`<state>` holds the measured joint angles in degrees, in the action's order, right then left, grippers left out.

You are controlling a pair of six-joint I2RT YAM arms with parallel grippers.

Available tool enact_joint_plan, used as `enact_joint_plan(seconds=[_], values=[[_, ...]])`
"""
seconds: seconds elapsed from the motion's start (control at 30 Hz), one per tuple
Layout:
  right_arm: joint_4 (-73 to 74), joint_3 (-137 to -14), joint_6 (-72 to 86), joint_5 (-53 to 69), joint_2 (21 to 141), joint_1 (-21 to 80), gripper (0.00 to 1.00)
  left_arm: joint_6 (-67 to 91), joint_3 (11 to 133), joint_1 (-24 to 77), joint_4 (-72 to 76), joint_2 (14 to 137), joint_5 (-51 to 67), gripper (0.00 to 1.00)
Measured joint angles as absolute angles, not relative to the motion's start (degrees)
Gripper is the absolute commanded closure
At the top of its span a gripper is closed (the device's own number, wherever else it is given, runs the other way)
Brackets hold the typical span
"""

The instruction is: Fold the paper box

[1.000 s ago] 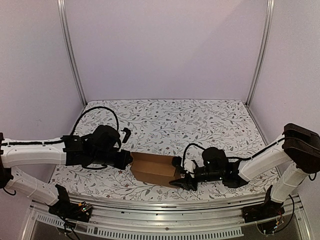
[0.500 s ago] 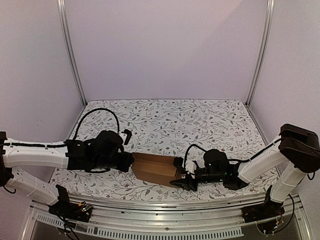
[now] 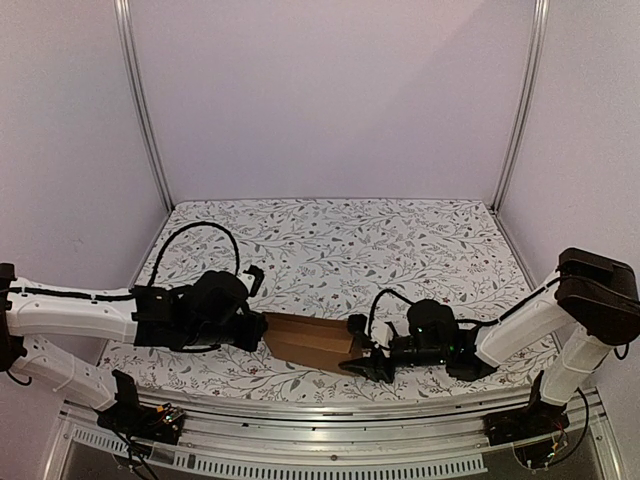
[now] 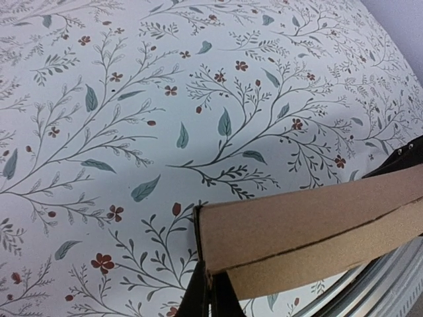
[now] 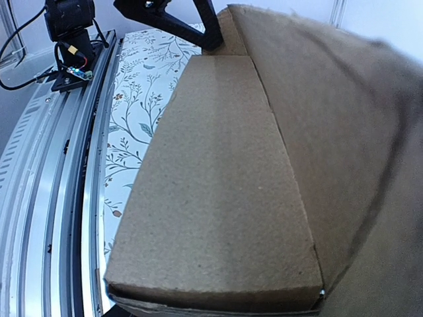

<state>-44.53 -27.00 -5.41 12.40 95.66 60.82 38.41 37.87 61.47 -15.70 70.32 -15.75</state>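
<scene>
Floral-print bench (image 3: 330, 230) noted under pale lilac walls (image 3: 330, 100), with aluminium posts (image 3: 140, 100) at the back corners and a metal rail (image 3: 330, 412) along the near edge. Found the paper box (image 3: 310, 340) lying in the near middle of that bench, just behind the rail, as a low brown carton with its long side running left to right. Saw it bracketed by both arms: left end effector (image 3: 258, 328) hard against its left end, right end effector (image 3: 362, 362) against its right end, both low over the cloth. From the left wrist, saw two dark fingers (image 4: 197, 298) pressed together on a thin cardboard wall at the box's near corner, so took that end effector as clenched on the paper box. Saw the carton stretching away to the right from there, one crease line along its side face, with patterned cloth beyond it. From the right wrist, saw brown cardboard filling the middle and right of the frame: a flat top panel running away toward the left arm's fingers at the far end, with a large blurred panel close on the right. Could not judge the right end effector as clenched or released, with its fingers mostly hidden behind cardboard.
</scene>
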Motion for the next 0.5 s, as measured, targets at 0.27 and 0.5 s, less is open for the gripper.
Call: enact_joint_plan(seconds=[0.27, 0.5], values=[[-42.24, -27.03, -2.90, 9.58, 92.42, 60.69, 0.30, 39.35, 37.91, 62.70, -15.92, 70.32, -14.79, 1.00], [-33.26, -27.05, -1.91, 7.11, 81.56, 60.66, 0.16, 40.84, 39.38, 63.22, -17.87, 70.91, -14.17, 1.00]])
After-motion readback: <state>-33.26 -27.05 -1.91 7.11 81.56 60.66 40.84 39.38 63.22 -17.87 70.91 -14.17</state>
